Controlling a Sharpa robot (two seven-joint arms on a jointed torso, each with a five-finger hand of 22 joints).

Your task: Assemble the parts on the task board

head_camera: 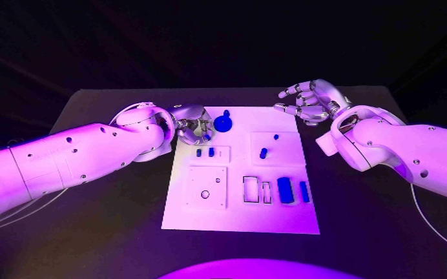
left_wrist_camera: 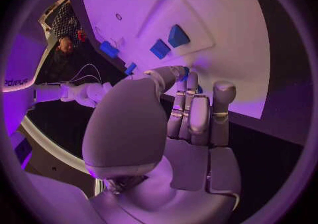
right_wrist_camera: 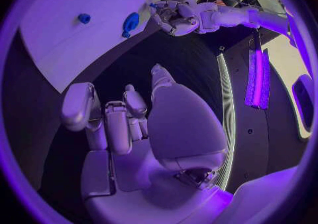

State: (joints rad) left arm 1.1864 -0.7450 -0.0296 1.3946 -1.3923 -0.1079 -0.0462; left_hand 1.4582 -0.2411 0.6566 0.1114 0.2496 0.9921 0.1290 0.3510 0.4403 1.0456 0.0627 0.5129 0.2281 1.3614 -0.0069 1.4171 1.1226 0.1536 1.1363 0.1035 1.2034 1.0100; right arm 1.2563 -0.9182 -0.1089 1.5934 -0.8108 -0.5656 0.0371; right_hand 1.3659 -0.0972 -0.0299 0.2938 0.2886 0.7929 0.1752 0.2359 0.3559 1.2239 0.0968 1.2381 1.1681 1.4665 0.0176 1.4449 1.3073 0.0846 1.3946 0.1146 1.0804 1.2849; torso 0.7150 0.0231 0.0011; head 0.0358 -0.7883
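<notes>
The white task board (head_camera: 280,217) lies in the middle of the black table. My left hand (head_camera: 194,127) sits at its far left corner, fingers curled around a small blue piece, beside a round blue part with a knob (head_camera: 223,123). In the left wrist view a sliver of blue (left_wrist_camera: 187,71) shows between the thumb and fingertips of that hand (left_wrist_camera: 188,110), so it seems to pinch the small piece. My right hand (head_camera: 312,101) hovers off the far right corner, fingers apart and holding nothing. The right wrist view shows the round part (right_wrist_camera: 130,23) right beside my left hand (right_wrist_camera: 175,17).
Two small blue pegs (head_camera: 205,153) stand in a raised square on the board. Small blue pieces (head_camera: 263,153) sit on the panel to its right. Two blue blocks (head_camera: 285,190) lie beside rectangular slots (head_camera: 251,188). A plate with a hole (head_camera: 205,194) is near left.
</notes>
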